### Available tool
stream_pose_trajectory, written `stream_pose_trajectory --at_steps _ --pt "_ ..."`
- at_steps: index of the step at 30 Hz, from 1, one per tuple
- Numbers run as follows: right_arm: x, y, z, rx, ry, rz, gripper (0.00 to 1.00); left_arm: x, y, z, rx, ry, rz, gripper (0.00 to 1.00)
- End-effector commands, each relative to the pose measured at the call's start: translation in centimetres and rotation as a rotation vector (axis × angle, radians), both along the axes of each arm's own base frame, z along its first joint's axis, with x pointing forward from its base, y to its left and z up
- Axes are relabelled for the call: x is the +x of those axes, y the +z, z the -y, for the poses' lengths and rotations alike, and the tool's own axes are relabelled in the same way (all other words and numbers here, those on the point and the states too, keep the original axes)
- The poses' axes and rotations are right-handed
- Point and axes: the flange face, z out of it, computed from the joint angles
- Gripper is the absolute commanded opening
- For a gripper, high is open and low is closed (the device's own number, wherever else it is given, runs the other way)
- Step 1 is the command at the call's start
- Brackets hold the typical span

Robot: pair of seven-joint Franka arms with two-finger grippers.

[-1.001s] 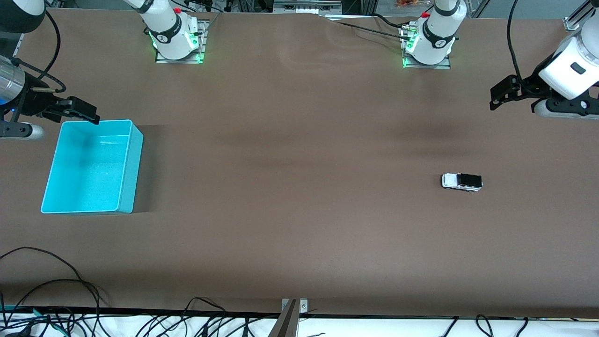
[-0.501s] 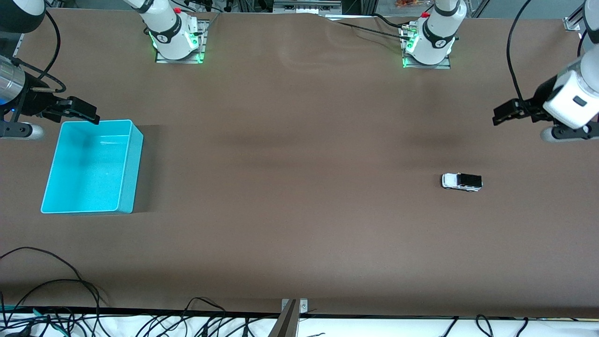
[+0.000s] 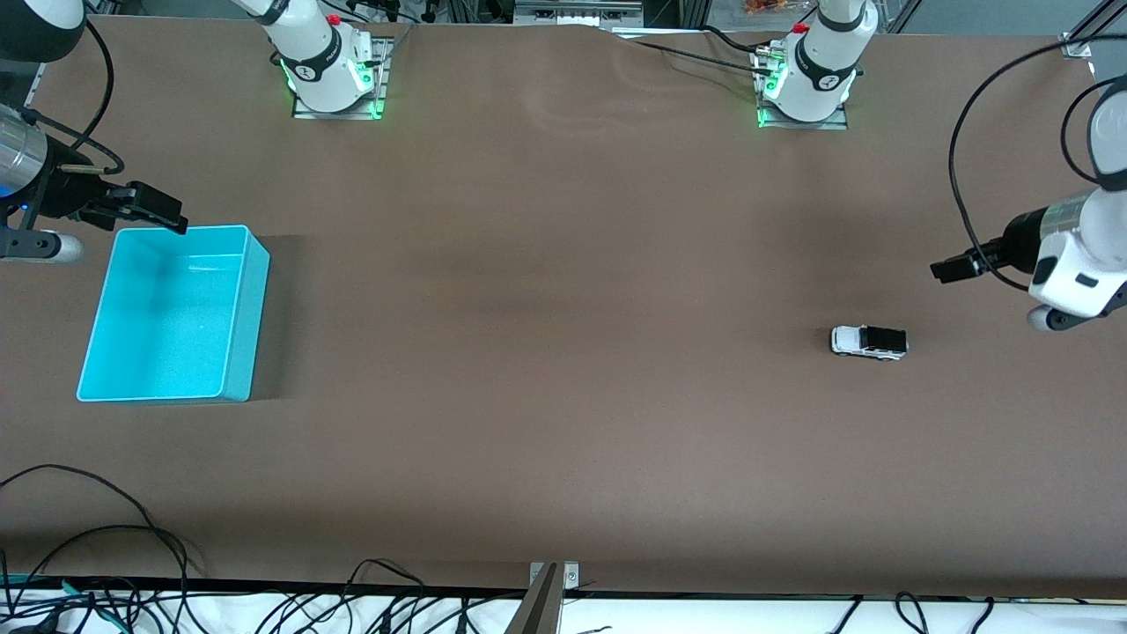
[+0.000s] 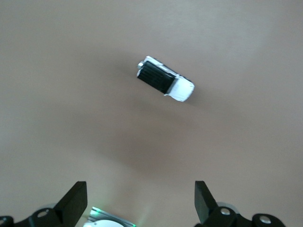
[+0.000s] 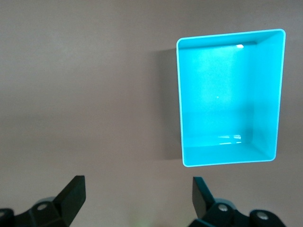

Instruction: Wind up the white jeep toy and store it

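We see the left gripper [image 3: 946,269] held up in the air at the left arm's end of the table [image 3: 563,396], its white wrist housing tilted and its dark fingers pointing toward the middle of the table, with a black cable looping up from the wrist. In the left wrist view its two fingers [image 4: 73,201] stand wide apart with nothing between them, so this gripper [image 4: 140,203] is open and empty. The white jeep toy [image 3: 869,342] sits on the table on its wheels, near this gripper but apart from it, a little toward the table's middle from the fingertips; in the left wrist view the toy [image 4: 165,85] lies ahead of the open fingers, turned at an angle to them, with its black roof section and white hood both showing. The right gripper [image 3: 163,211] waits at the right arm's end of the table, its dark fingers held high above the table, short of the cyan bin [image 3: 251,317], the silver and black wrist pointing almost straight down. In the right wrist view its fingers [image 5: 71,198] are also spread wide and hold nothing, and the bin [image 5: 182,94] lies ahead of that gripper [image 5: 137,201], upright and open. We can read no brand, label or writing on the toy, the bin or the grippers.
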Motion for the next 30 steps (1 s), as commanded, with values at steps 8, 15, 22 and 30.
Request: stream_pose_trajectory --at_steps 8,15,22,30 --pt "-0.6 0.3 0.0 0.023 0.006 -0.002 1.00 2.7 -9.2 -3.3 0.122 0.414 -0.093 1.00" --pt "-0.6 0.3 -0.1 0.022 0.007 -0.002 1.00 3.7 -11.9 -6.1 0.048 0.661 -0.046 1.00" --pt "-0.6 0.3 -0.1 0.022 0.007 -0.002 1.00 4.3 -16.4 -6.7 0.099 0.909 0.018 1.00" --pt "-0.6 0.3 -0.1 0.023 0.007 -0.002 1.00 2.6 -21.2 -6.0 0.122 1.023 0.062 1.00"
